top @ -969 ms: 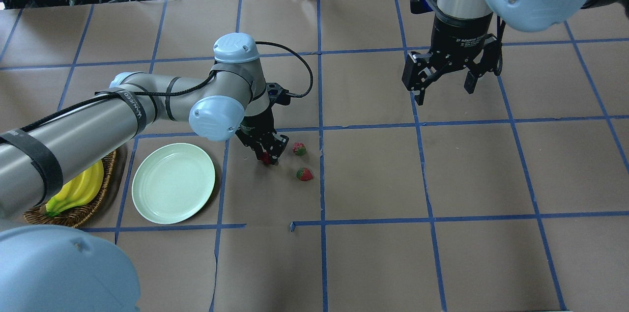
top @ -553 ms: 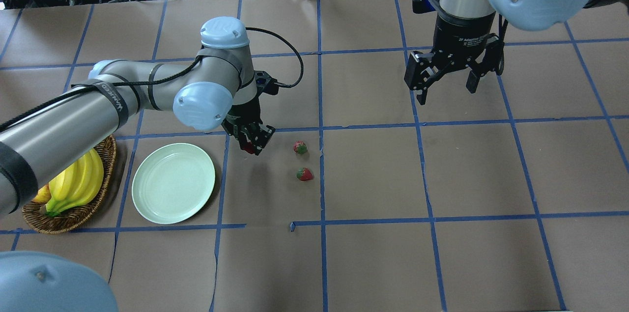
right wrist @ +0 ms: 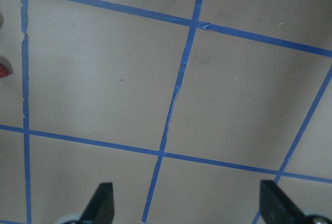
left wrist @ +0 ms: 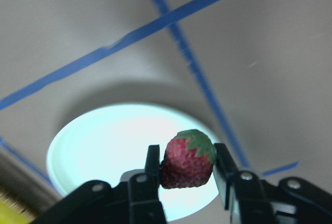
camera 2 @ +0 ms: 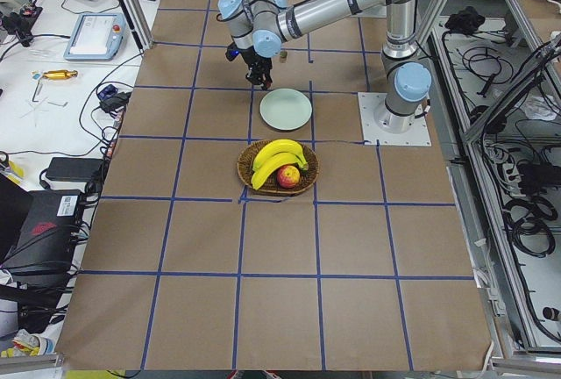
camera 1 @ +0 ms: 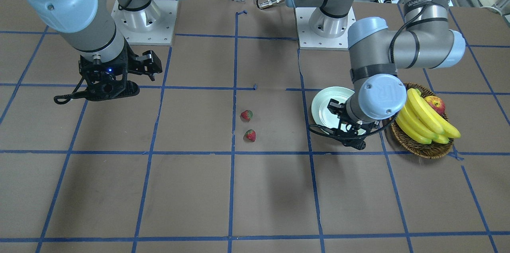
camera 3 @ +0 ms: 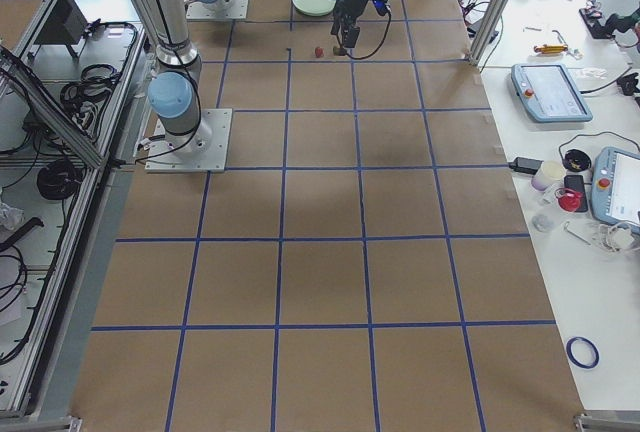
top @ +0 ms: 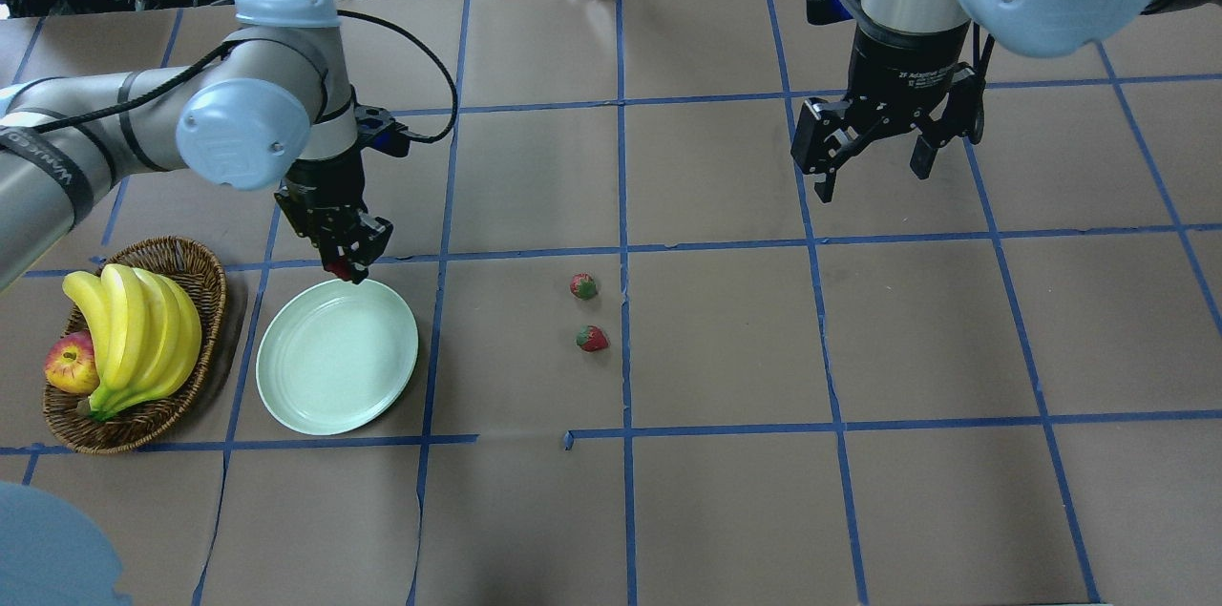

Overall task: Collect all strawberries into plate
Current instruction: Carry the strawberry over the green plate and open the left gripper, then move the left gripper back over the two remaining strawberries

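Overhead exterior view: the left gripper (top: 348, 268) hangs at the far rim of the round, shallow, pale mint plate (top: 325, 382). Its jaws are pinched on a small red strawberry with a green leafy top (top: 337, 271). Two more lie on the brown paper-covered table (top: 726, 339), well to the plate's right and apart from each other: the farther strawberry (top: 582, 286) and the nearer strawberry (top: 592, 338). The right gripper (top: 874, 179) is raised over bare paper, jaws spread wide, holding nothing. Just left of the plate sits a brown wicker basket (top: 212, 296) with yellow bananas (top: 143, 329) and a red-yellow apple (top: 69, 365).

Exterior front-facing view: the left wrist covers part of the plate. Both loose strawberries lie near the table's middle.

Left wrist-mounted view: two black fingers (left wrist: 152, 167) clamp the strawberry from either side, its leafy cap turned up. The plate shows blurred beneath it.

Right wrist-mounted view: the fingertips stand far apart over blue-taped paper with nothing between them.
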{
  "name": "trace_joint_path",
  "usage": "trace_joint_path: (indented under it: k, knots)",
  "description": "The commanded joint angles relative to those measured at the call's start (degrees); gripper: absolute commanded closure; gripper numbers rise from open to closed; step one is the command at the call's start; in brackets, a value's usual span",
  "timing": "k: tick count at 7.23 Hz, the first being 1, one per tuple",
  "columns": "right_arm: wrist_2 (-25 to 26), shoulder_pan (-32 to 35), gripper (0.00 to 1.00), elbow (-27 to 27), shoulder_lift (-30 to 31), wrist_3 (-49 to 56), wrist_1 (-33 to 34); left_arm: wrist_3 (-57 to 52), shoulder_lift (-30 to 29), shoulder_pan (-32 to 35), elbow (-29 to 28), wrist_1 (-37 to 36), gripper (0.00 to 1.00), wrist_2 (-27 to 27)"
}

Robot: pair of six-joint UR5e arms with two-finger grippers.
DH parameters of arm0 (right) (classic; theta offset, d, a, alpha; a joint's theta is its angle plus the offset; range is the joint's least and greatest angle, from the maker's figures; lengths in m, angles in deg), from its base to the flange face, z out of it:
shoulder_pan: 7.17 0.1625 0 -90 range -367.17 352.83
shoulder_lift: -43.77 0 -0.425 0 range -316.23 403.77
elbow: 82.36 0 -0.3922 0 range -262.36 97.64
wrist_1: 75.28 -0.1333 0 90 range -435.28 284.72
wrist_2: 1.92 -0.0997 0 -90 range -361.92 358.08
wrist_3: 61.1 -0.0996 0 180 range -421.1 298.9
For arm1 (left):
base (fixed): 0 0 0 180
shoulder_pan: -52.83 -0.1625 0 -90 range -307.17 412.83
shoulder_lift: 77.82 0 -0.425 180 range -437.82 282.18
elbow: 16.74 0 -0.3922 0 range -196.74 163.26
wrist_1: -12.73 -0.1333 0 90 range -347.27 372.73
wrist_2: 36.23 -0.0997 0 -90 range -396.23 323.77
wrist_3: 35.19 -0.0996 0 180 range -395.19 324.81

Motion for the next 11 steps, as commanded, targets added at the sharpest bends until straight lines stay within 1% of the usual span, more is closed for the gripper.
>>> trace_joint_path:
  k: [1,2,3,4,6,7,8,9,10,11]
  knots:
    - [0.13,-0.06,0.00,0.01,-0.02,0.01,0.03,-3.20,-0.92,-6.31,4.65,-0.57,1.00,-2.77]
    - [0.22,-0.06,0.00,0.01,-0.02,0.01,0.03,-3.11,-1.54,-6.50,5.28,-1.97,1.00,-2.68]
    - [0.13,-0.06,0.00,-0.07,-0.02,0.01,0.03,-2.59,-1.54,-6.50,5.28,-1.99,0.31,-2.25]
    - [0.13,-0.06,0.00,-0.07,-0.02,0.01,-0.05,-2.41,-1.37,-6.41,5.20,-1.90,0.15,-2.07]
    - [0.13,-0.06,0.00,-0.07,-0.02,0.01,-0.05,-2.15,-0.06,-5.02,4.76,-1.99,0.09,-1.89]
    - [-0.04,-0.06,0.00,-0.07,-0.02,0.01,-0.05,0.29,0.47,-2.57,4.06,-2.16,0.09,-0.58]
    - [0.13,-0.06,0.00,-0.07,-0.02,0.01,-0.05,6.75,0.48,0.93,2.57,-2.25,0.09,3.52]
    - [0.13,-0.06,0.00,-0.07,-0.02,0.01,-0.05,12.74,0.22,3.75,0.47,-2.34,0.09,6.52]
    - [0.13,-0.06,0.00,-0.51,-0.11,0.01,-0.05,17.58,-0.40,5.35,-0.77,-3.21,0.09,11.68]
    - [0.13,-0.06,0.00,-1.03,-0.19,0.01,0.03,24.94,-1.18,6.76,-0.52,-8.96,0.09,17.82]
